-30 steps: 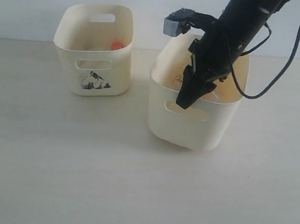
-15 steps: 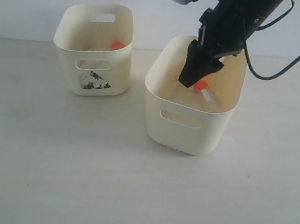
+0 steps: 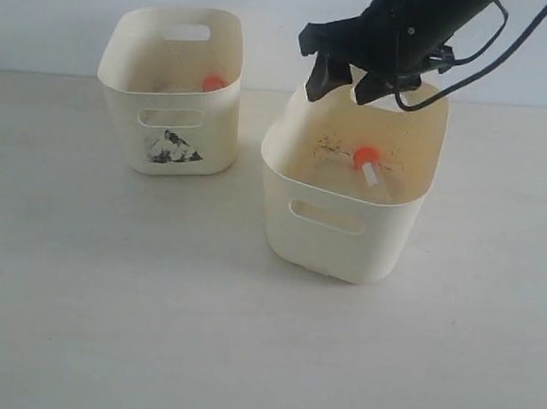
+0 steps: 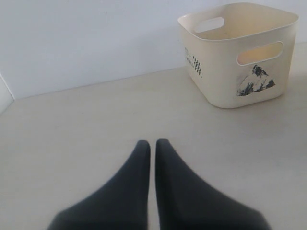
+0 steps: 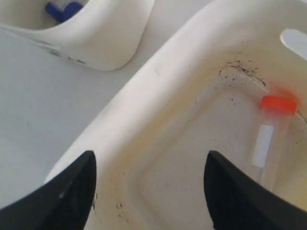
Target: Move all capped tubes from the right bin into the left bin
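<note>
Orange-capped tube (image 3: 369,167) lies inside the right bin (image 3: 384,242) while my right gripper (image 3: 342,89) hangs spread and empty above its rim, so I risk striking the wall when descending.

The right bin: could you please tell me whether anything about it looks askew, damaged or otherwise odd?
The right bin sits skewed on the table, not square like the left bin, and dark scuffs mark its floor. One orange-capped tube lies flat inside. No cracks or spills show.
</note>
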